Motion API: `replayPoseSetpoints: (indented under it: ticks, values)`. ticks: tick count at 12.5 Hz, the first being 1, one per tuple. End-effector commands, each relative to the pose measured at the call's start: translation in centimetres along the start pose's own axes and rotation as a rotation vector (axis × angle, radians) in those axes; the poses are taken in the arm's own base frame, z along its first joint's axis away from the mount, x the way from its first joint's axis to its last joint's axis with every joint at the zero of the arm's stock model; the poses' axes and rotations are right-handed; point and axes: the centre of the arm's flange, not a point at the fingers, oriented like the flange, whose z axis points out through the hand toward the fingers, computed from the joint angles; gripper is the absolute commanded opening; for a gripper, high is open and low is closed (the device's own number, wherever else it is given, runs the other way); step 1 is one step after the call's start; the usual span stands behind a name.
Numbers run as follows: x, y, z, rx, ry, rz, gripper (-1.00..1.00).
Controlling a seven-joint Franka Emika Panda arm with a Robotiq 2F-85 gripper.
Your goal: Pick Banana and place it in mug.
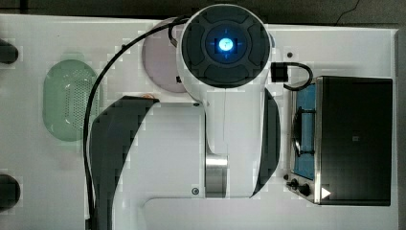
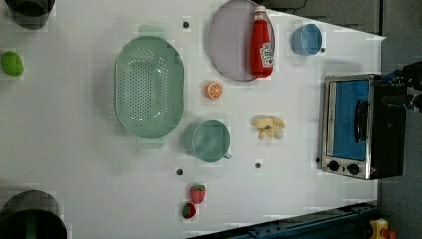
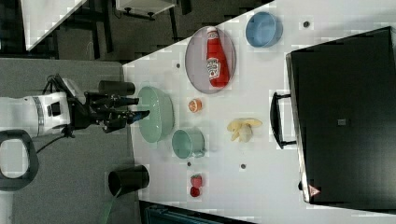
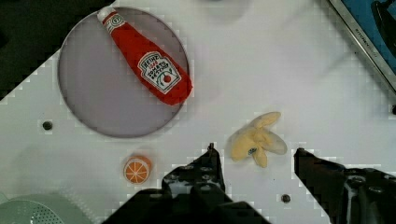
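The banana [image 4: 256,140] lies loose on the table [image 4: 289,70], peeled and splayed, its long axis running diagonally across my wrist view. In the left view it sits just to the right of the mug [image 2: 211,141], near but apart, with the oven [image 2: 361,127] beyond it. My gripper [image 4: 257,175] hangs well above it, jaws wide and empty, the banana lying roughly between the two fingertips [image 4: 212,161]. I judge the coming move to be a straight descent, with a wrist turn to cross that axis.
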Motion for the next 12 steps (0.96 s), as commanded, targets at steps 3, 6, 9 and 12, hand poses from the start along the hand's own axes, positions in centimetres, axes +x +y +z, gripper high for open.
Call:
replayPoseSetpoints:
  ticks: [3, 6, 9, 12]
  values:
    - [-4.0, 7.5, -5.1, -0.012, -0.049, 0.166, 0.99]
    - [-3.7, 6.8, -0.5, -0.042, -0.084, 0.109, 1.00]
    - [-2.9, 6.0, 5.3, -0.051, -0.106, -0.051, 1.00]
    - [-2.7, 5.3, 11.8, -0.059, -0.140, -0.268, 1.00]
